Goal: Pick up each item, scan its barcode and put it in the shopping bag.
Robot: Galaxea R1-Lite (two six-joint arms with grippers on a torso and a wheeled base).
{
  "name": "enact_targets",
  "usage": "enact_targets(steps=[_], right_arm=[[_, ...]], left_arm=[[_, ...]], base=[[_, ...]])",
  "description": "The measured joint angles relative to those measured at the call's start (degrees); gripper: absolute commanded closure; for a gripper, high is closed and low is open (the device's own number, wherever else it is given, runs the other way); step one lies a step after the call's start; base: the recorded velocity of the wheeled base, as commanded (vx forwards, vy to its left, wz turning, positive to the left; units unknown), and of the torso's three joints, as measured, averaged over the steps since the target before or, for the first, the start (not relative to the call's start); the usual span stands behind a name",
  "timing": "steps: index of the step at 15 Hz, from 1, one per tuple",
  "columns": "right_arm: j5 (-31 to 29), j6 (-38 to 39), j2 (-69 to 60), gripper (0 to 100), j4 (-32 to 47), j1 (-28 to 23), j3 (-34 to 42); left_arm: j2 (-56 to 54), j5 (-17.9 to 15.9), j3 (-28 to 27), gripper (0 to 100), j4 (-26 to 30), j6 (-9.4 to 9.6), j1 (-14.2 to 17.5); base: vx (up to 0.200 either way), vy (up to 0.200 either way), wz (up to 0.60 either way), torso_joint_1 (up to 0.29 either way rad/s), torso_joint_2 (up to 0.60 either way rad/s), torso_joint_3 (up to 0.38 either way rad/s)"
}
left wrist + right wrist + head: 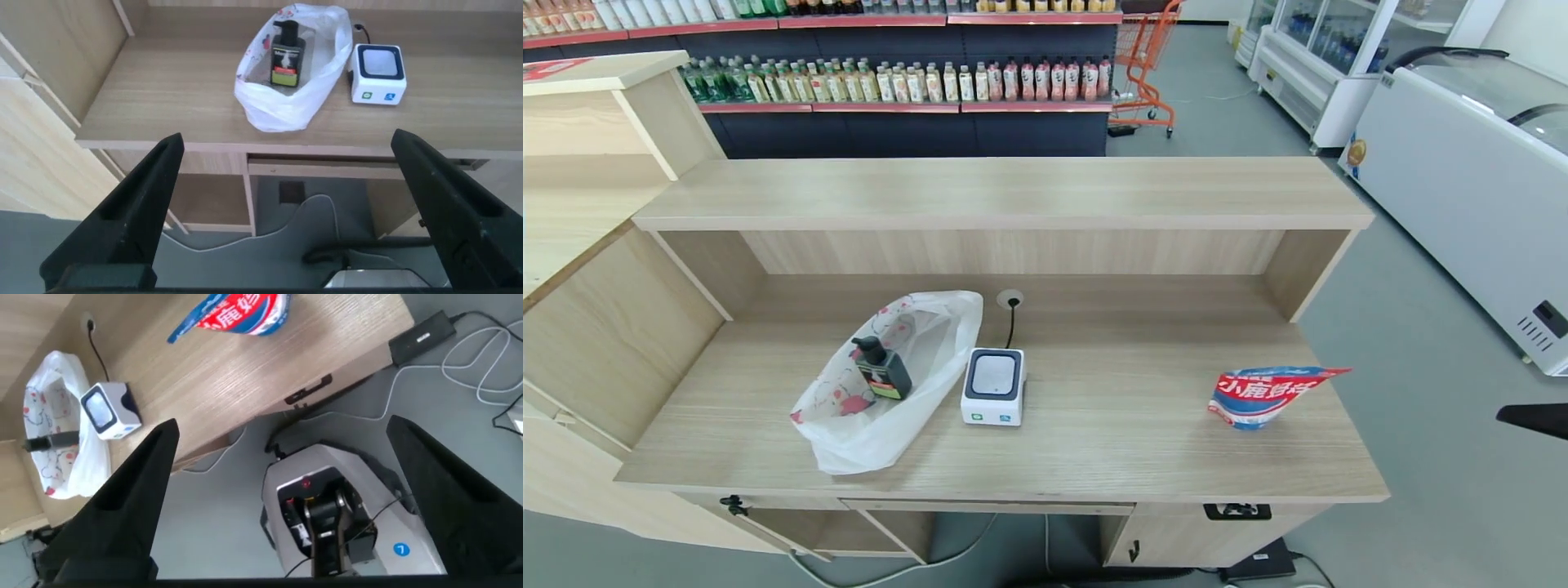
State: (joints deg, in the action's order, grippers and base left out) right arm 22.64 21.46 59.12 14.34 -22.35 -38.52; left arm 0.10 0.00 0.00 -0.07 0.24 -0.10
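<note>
- L gripper (286, 140) & R gripper (282, 423): fingers spread wide, holding nothing, both out front of counter (1111, 445) on its 6 o'clock side.
- Mid-counter: scanner (993, 386), w/ cable (1011, 325) running to 12 o'clock.
- 9 o'clock of scanner, just beside it: shopping bag (858, 445), pump bottle (882, 373) inside.
- 3 o'clock, well apart: pouch (1262, 396) near counter's right edge, wide stretch of wood between.
- Upper shelf (1005, 192) roofs the back at 12 o'clock.
- Count: 2 grippers, 1 bag, 1 bottle, 1 pouch, 1 scanner.
</note>
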Motion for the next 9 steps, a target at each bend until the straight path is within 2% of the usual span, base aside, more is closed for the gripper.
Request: enact_targets(steps=[2,9], right_arm=[[0.1,1.5,0.8,0,0.0,0.0,-0.3],[-1.4,11.4,8.7,0,-0.4,0.1,-4.6]], left_arm=[[0.0,0.0,0.0,0,0.0,0.07,0.0],[0.0,0.0,0.0,0,0.0,-0.06,-0.1]], base=[[0.0,-0.2,0.0,0.005,0.0,0.0],[0.0,0.0,0.0,0.0,0.0,0.0]])
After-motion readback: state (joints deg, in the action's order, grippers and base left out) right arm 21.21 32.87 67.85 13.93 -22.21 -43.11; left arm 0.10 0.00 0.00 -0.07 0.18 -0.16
